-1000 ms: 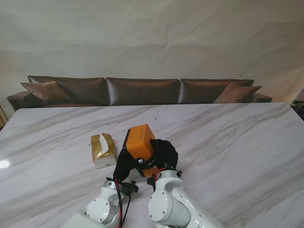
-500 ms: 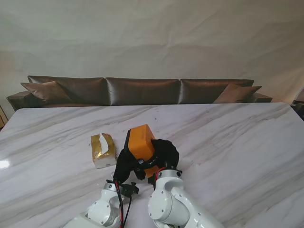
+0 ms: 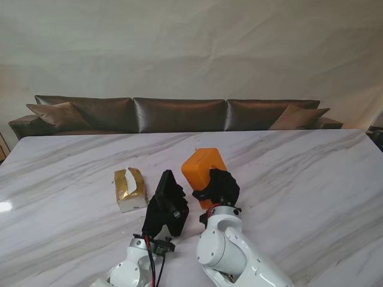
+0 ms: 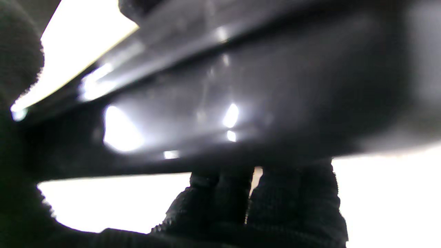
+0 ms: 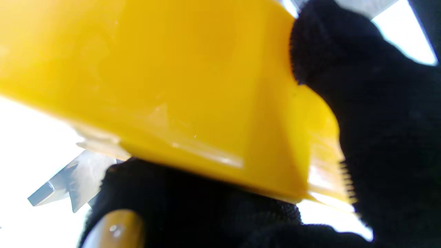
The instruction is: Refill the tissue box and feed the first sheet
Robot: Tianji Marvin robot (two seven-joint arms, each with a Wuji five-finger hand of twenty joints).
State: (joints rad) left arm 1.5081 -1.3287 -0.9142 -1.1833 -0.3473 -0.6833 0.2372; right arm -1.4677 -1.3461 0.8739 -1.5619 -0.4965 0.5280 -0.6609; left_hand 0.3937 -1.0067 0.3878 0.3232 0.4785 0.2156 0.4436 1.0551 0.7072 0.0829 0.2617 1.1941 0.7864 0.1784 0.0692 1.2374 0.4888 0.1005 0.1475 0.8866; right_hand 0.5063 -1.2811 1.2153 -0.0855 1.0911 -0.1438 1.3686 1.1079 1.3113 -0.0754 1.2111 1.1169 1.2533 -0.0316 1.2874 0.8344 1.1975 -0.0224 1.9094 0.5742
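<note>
The orange tissue box shell (image 3: 203,167) is lifted off the table, and my right hand (image 3: 219,189) is shut on its near end. It fills the right wrist view as a yellow-orange body (image 5: 165,82) between black-gloved fingers (image 5: 386,113). My left hand (image 3: 159,219) is shut on the box's black bottom panel (image 3: 171,197), held tilted beside the shell and apart from it. That glossy panel (image 4: 241,89) spans the left wrist view above the fingers (image 4: 275,210). A gold and white tissue pack (image 3: 130,189) lies on the table to the left, a white sheet showing at its top.
The white marble table (image 3: 299,179) stretches wide on both sides. A dark brown sofa (image 3: 179,113) runs along its far edge, with a pale curtain behind it.
The orange shell and black panel have come apart. My right hand carried the shell to the right and farther from me. My left hand kept the panel and stayed roughly in place.
</note>
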